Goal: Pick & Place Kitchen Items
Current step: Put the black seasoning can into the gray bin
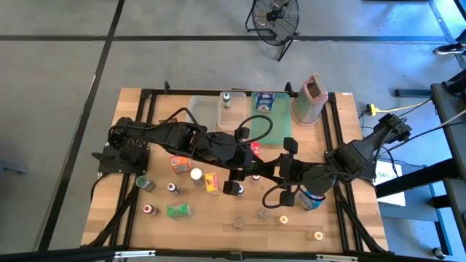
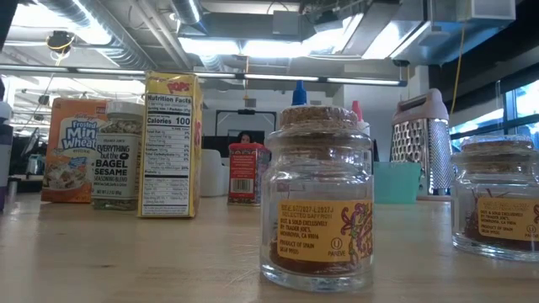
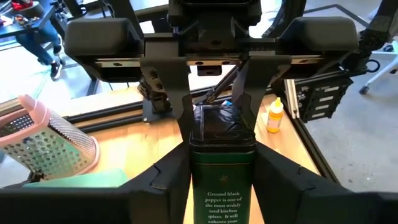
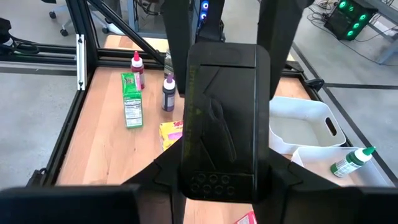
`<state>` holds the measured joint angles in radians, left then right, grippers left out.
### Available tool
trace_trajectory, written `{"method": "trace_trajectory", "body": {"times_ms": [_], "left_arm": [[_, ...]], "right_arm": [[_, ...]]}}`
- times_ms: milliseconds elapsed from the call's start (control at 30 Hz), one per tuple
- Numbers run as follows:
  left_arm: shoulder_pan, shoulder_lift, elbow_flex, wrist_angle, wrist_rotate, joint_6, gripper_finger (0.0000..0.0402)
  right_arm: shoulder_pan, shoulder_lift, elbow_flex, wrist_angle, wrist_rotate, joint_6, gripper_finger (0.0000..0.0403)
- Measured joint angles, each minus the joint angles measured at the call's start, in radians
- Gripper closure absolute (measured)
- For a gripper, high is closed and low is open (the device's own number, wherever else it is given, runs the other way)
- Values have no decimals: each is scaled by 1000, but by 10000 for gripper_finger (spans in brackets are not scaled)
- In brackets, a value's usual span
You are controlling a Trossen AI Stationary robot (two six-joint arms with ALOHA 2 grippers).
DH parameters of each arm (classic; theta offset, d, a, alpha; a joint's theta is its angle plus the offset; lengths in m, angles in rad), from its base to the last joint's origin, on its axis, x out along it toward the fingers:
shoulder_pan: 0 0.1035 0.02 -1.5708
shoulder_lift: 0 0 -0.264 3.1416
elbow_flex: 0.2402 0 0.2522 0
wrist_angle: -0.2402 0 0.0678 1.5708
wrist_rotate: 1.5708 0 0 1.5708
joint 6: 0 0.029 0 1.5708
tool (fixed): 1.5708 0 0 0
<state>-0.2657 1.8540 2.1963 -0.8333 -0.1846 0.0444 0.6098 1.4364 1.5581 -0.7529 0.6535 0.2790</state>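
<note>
Item: pepper tin [image 3: 222, 162], dark green with a black lid. It is held off the table near its middle, well apart from the grater [image 1: 309, 98] and on the side of it nearer the front edge.

Left gripper [image 3: 221, 124]: fingers are set against the two sides of the tin, clamped on it.

Right gripper [image 4: 224, 149]: it is closed on the same tin from the opposite end.

Also logged on the tabletop: a yellow box [image 1: 211, 182] and a green box [image 1: 178, 210], both farther from the grater than the tin.
</note>
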Motion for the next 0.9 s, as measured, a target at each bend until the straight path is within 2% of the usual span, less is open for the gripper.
{"method": "trace_trajectory", "body": {"times_ms": [67, 300, 633, 767, 900], "left_arm": [[0, 1, 0, -1, 2, 0, 276], [0, 1, 0, -1, 14, -7, 277], [0, -1, 0, -5, 26, -1, 277], [-3, -26, 0, -23, 25, -2, 277], [-11, -58, 0, -93, -50, -23, 277]], "right_arm": [[0, 0, 0, -3, 0, 0, 276], [0, 0, 0, -3, -18, 0, 266], [-2, -9, 1, -63, -32, 42, 174], [0, -39, 1, -137, 5, 116, 139], [25, -70, 1, -136, 44, 153, 126]]}}
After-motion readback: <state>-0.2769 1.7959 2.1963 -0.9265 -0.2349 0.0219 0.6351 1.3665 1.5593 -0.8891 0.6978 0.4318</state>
